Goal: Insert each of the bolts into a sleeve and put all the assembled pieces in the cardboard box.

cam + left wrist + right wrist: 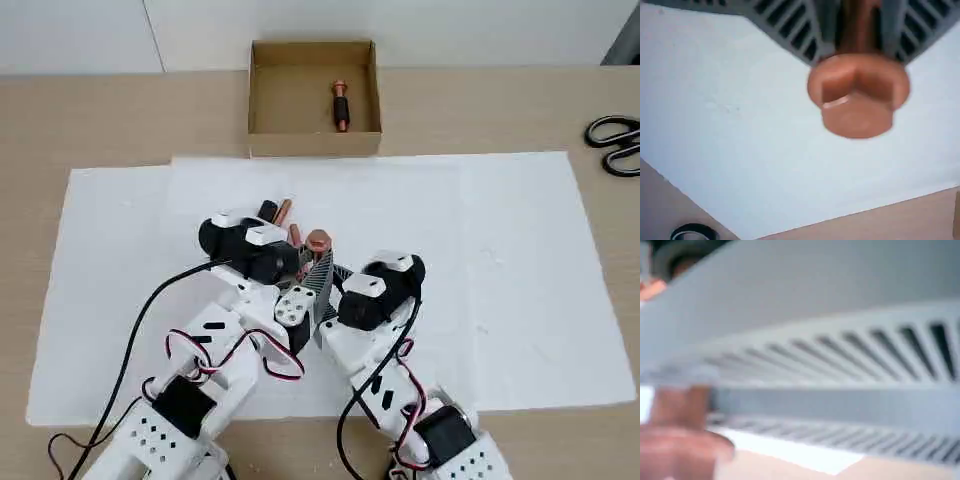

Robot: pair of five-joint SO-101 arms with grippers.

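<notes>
Insertion step: left gripper clenched on a bolt, head up, over the middle of the paper; right gripper — state I cannot tell. Next I must align its shank with the sleeve just far-left

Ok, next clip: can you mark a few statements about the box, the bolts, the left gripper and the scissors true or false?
1. The brown cardboard box holds one copper bolt in a black sleeve. True.
2. The left gripper is empty. False: it is shut on a copper-coloured hex-head bolt.
3. The black-handled scissors lie on the white paper sheet. False: they lie on the bare wooden table beside it.
4. A loose copper bolt lies on the sheet near the arms. True.
</notes>
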